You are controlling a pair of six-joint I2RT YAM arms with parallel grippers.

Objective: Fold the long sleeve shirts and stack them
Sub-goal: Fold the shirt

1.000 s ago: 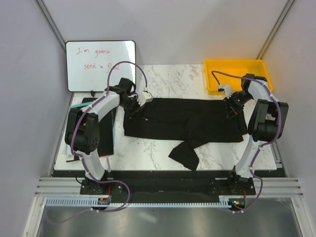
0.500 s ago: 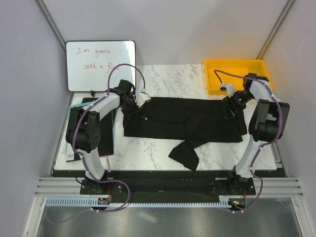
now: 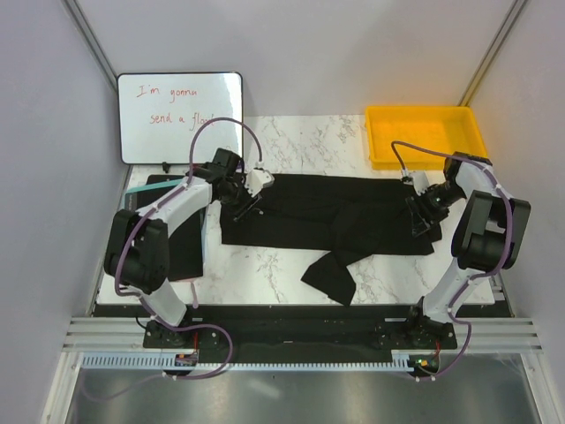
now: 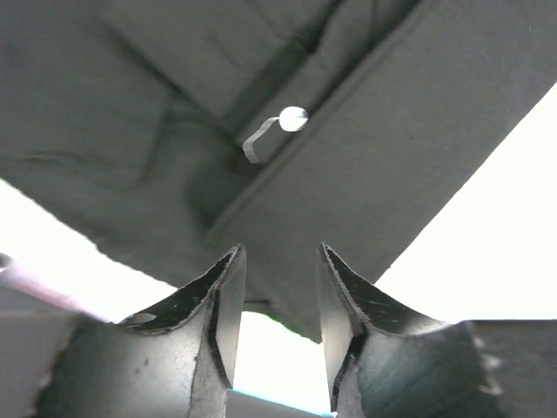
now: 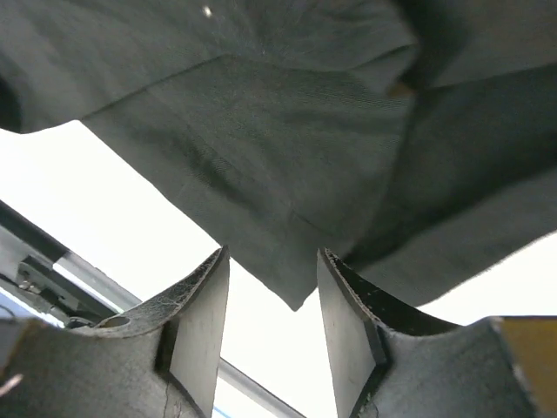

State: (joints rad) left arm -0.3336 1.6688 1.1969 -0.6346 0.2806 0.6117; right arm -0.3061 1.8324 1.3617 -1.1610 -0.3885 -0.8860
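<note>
One black shirt (image 3: 335, 212) lies across the middle of the marble table (image 3: 300, 132). It is flattened into a long sideways band between the two arms. The body looks folded lengthwise already, and a pale button (image 4: 293, 117) and the placket show near the left end.

One sleeve (image 3: 331, 274) sticks out loose toward the near edge, not tucked in. So I'd call this partway: first lengthwise fold done, stray sleeve and crosswise folds left.

A stack of folded shirts is visible at the left. The yellow bin (image 3: 424, 111) at the far right looks empty from above. Other folded shirts are in sight, so stacking is already started.

The left gripper (image 3: 244, 198) sits low at the shirt's left end. Its fingers (image 4: 222, 287) are apart, with a cloth corner showing in the gap but nothing pinched.

The right gripper (image 3: 420, 217) is at the right end. Its fingers (image 5: 204, 305) are also apart, with the cloth edge just ahead and not gripped.

A whiteboard (image 3: 179, 117) stands at the far left.
</note>
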